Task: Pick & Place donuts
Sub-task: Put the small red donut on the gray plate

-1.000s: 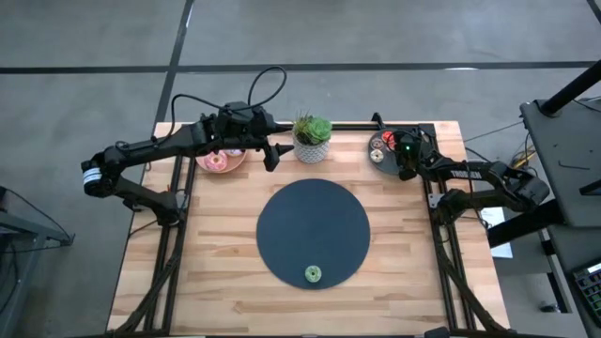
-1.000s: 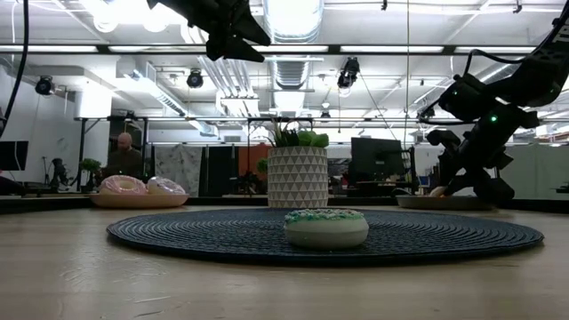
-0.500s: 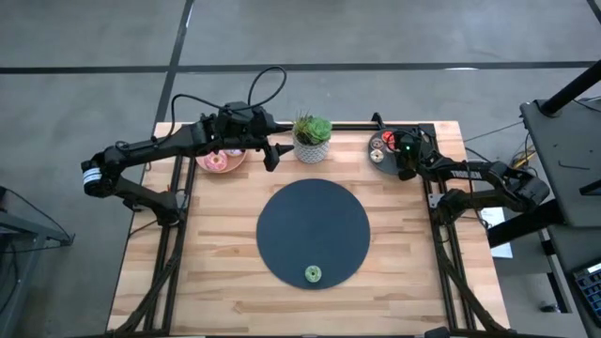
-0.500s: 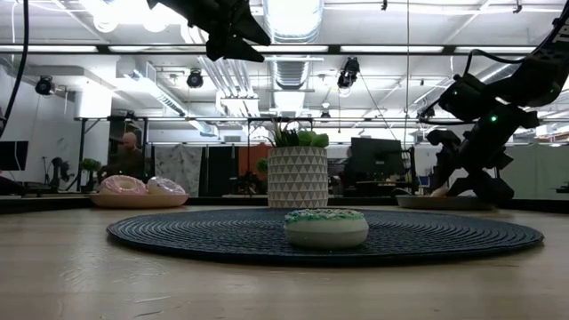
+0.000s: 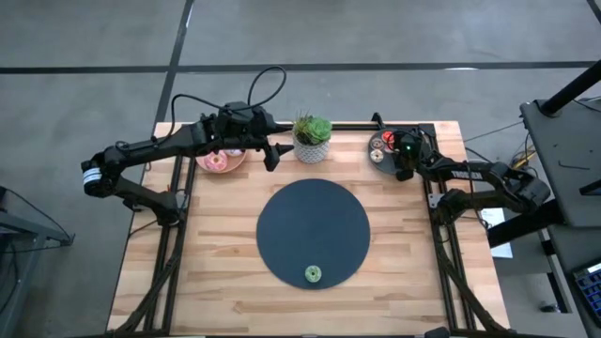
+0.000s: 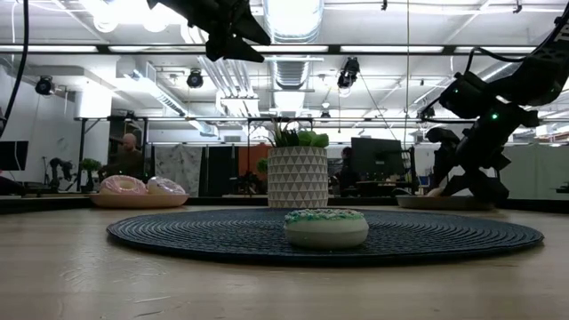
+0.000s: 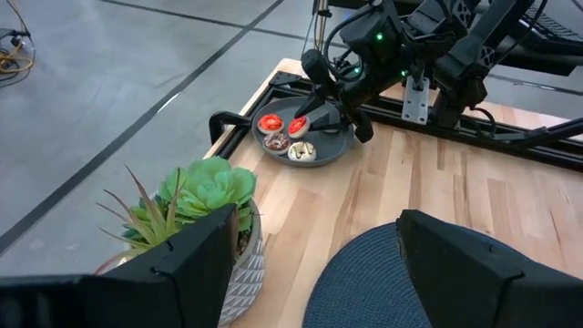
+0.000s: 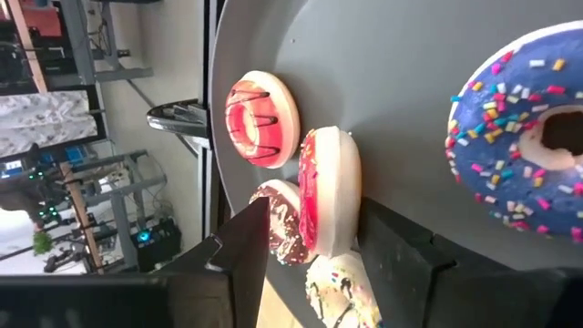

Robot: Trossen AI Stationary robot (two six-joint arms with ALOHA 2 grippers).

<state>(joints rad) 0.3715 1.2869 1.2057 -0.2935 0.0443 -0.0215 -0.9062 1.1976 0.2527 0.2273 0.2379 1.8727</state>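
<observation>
My right gripper (image 8: 319,211) reaches down onto the grey plate (image 5: 385,158) at the table's far right, open. A red-frosted donut (image 8: 328,187) stands on edge between its fingers. On the same plate lie a red drizzled donut (image 8: 262,118), a brown one (image 8: 282,226), a cream one (image 8: 342,292) and a blue sprinkled one (image 8: 519,137). A green donut (image 5: 313,274) rests flat on the dark round mat (image 5: 314,225). Two pink donuts (image 6: 123,185) sit on the pink plate (image 5: 221,164). My left gripper (image 5: 272,155) hangs open, high between that plate and the plant. My right gripper has the red-frosted donut standing on edge on the grey plate between its two fingers. The donut's cream underside (image 8: 353,210) lies against one finger (image 8: 401,255). The other finger (image 8: 239,255) stands a little off the frosted face. The fingers slant down from the table's right.
A potted succulent (image 5: 312,138) in a white patterned pot stands at the far middle, between the two plates. The dark mat fills the table's middle. Bare wood lies to its left and right and along the near edge (image 5: 310,314).
My right gripper has opened wider while staying over the grey plate. The left arm and the donuts on the mat and the pink plate have kept still.
</observation>
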